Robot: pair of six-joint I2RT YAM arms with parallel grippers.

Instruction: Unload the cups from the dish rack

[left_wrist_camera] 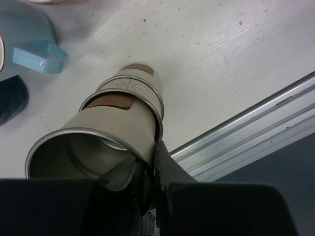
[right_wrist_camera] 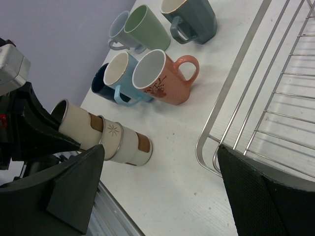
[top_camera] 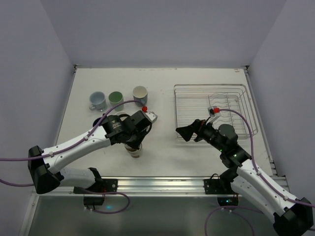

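Observation:
My left gripper [top_camera: 134, 139] [left_wrist_camera: 147, 169] is shut on the rim of a beige tumbler [left_wrist_camera: 106, 132], one finger inside and one outside. That tumbler is nested in a stack of beige tumblers [top_camera: 134, 150] [right_wrist_camera: 110, 139] whose base is at the table. A salmon mug [right_wrist_camera: 165, 78], a light blue mug [right_wrist_camera: 119, 73] [left_wrist_camera: 24, 37] and a dark blue cup [right_wrist_camera: 101, 81] stand beside the stack. My right gripper [top_camera: 189, 132] [right_wrist_camera: 161, 150] is open and holds nothing, over the front left part of the dish rack [top_camera: 211, 88] [right_wrist_camera: 236, 93]. No cup shows inside the rack.
A light blue mug [top_camera: 97, 101], a green mug [top_camera: 116, 100] [right_wrist_camera: 147, 29] and a grey-blue mug [top_camera: 140, 93] stand in a row at the back left. A metal rail [top_camera: 157, 184] [left_wrist_camera: 256, 128] runs along the near table edge, close to the stack. Walls enclose the table.

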